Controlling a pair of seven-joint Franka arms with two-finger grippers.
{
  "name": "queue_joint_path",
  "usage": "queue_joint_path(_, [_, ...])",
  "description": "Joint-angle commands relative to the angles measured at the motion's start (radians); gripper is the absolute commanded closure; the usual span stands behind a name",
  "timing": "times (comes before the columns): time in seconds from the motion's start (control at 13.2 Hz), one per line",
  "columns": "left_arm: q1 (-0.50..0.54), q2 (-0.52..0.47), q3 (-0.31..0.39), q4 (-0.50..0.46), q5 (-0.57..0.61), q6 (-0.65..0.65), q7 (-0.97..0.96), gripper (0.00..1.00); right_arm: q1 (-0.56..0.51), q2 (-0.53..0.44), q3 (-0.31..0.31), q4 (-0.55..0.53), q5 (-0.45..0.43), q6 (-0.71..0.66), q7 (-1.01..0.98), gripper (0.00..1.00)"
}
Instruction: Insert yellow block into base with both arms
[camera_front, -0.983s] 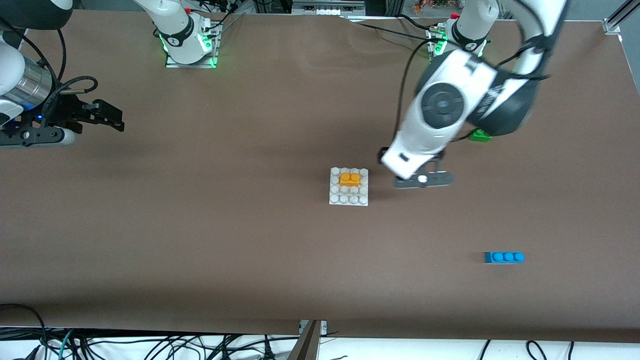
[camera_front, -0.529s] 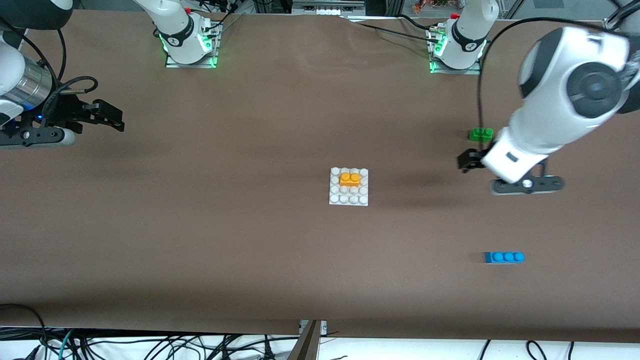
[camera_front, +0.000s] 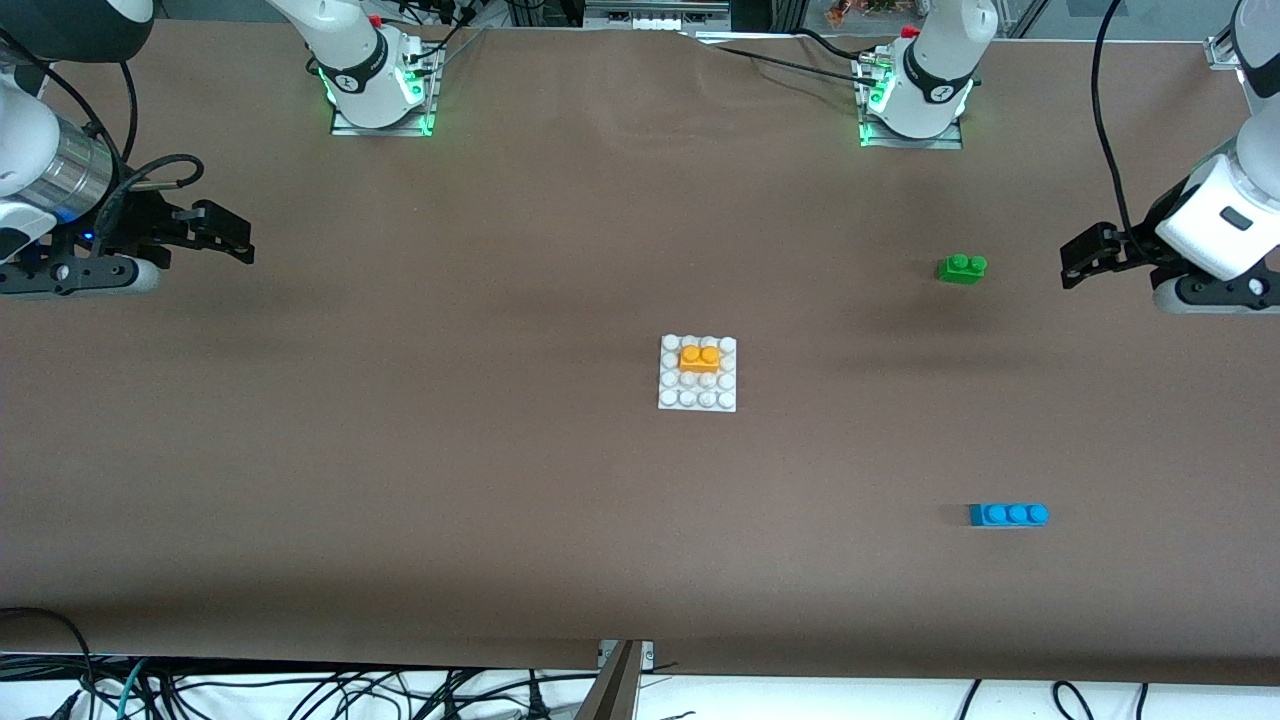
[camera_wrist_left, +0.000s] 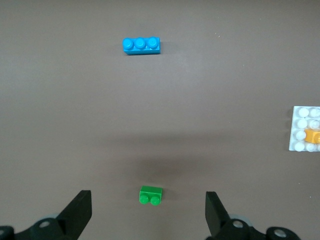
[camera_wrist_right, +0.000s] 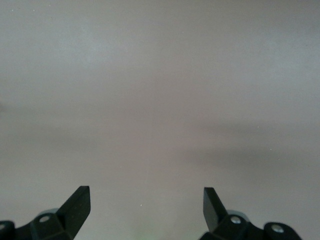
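Note:
The yellow block (camera_front: 699, 357) sits on the studs of the white base (camera_front: 697, 395) at mid-table, in the half of the plate farther from the front camera. Both show at the edge of the left wrist view, the block (camera_wrist_left: 313, 135) on the base (camera_wrist_left: 301, 116). My left gripper (camera_front: 1078, 252) is open and empty, up over the left arm's end of the table; its open fingers (camera_wrist_left: 79, 210) frame a green brick. My right gripper (camera_front: 232, 237) is open and empty over the right arm's end, with only bare table in its wrist view (camera_wrist_right: 146, 210).
A green two-stud brick (camera_front: 962, 268) lies toward the left arm's end and shows in the left wrist view (camera_wrist_left: 150, 195). A blue three-stud brick (camera_front: 1008, 514) lies nearer the front camera, and it shows in the left wrist view (camera_wrist_left: 141, 45). Brown table all around.
My left arm has swung away from beside the base, out to the left arm's end of the table. The block, base and right arm have stayed put.

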Motion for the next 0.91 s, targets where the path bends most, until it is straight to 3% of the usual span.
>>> queue_joint_path(0.0, [-0.018,-0.043,0.017,-0.043,-0.045,0.015,0.016,0.00,0.005,-0.005,0.000,-0.009,-0.004,0.008,0.000,0.00])
queue_joint_path(0.15, [-0.007,-0.052,0.020,-0.057,-0.107,0.017,0.015,0.00,0.006,0.000,0.000,-0.006,-0.004,0.009,-0.001,0.00])
queue_joint_path(0.83, [-0.005,-0.052,0.009,-0.048,-0.042,0.001,0.015,0.00,0.006,-0.004,0.000,-0.008,-0.013,0.005,0.000,0.00])
